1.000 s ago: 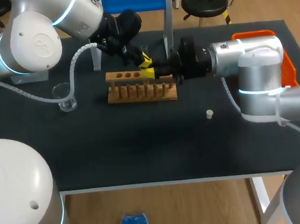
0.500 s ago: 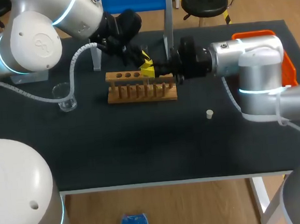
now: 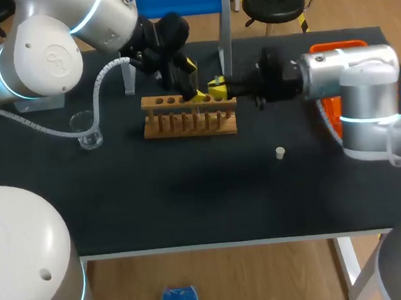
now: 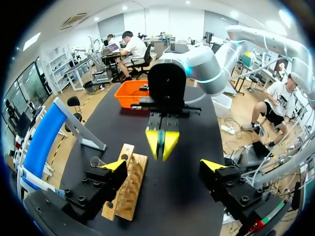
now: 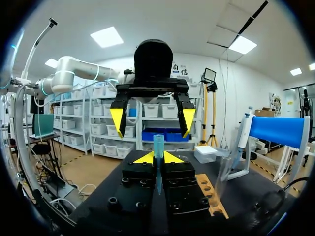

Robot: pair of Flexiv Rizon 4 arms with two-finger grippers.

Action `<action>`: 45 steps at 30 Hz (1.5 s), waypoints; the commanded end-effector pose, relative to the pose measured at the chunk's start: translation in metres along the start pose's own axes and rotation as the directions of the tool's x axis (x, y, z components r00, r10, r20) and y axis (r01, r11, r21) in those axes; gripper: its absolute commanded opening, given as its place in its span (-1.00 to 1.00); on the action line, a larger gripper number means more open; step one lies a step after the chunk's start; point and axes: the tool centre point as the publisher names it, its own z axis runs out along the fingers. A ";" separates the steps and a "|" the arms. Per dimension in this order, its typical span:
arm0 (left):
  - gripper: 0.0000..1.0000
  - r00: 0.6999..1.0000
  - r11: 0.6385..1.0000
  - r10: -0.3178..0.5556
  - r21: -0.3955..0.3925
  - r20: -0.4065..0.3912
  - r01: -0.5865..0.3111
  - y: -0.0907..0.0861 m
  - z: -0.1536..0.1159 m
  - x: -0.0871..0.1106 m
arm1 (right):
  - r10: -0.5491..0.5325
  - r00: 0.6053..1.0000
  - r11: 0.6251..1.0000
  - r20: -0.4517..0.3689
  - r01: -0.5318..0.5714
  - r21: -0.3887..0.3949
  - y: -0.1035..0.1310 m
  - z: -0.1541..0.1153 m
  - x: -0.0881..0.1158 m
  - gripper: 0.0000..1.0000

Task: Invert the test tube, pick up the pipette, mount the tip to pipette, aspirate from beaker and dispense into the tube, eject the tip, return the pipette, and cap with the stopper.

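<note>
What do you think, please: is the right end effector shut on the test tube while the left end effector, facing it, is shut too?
Not quite: the left end effector is open, its fingers wide apart in the left wrist view. The right end effector, facing it, is indeed shut on the test tube.

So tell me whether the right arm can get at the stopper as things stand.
Probably not yet: the stopper lies in the open on the table, but the right pincer is shut on the test tube, so it has no free grip.
</note>
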 end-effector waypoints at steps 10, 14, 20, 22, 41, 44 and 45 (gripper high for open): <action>1.00 1.000 1.000 0.000 -0.003 -0.002 0.000 -0.001 -0.001 0.000 | -0.038 0.999 0.999 0.027 0.038 0.000 0.002 -0.044 0.007 -1.00; 1.00 1.000 1.000 0.000 -0.003 -0.002 0.000 -0.001 -0.001 0.000 | -0.042 0.999 0.999 0.008 0.042 0.002 0.000 -0.045 0.009 -1.00; 1.00 1.000 1.000 0.000 -0.003 -0.002 0.000 -0.001 -0.001 0.000 | -0.042 0.999 0.999 0.008 0.042 0.002 0.000 -0.045 0.009 -1.00; 1.00 1.000 1.000 0.000 -0.003 -0.002 0.000 -0.001 -0.001 0.000 | -0.042 0.999 0.999 0.008 0.042 0.002 0.000 -0.045 0.009 -1.00; 1.00 0.932 0.967 -0.202 -0.086 0.301 0.238 0.104 -0.075 -0.093 | -0.042 0.999 0.999 0.008 0.042 0.002 0.000 -0.045 0.009 -1.00; 1.00 0.882 0.932 -0.278 -0.117 0.380 0.344 0.141 -0.093 -0.124 | -0.042 0.999 0.999 0.008 0.042 0.002 0.000 -0.045 0.009 -1.00; 1.00 0.837 0.898 -0.341 -0.115 0.428 0.425 0.158 -0.101 -0.141 | -0.042 0.999 0.999 0.008 0.042 0.002 0.000 -0.045 0.009 -1.00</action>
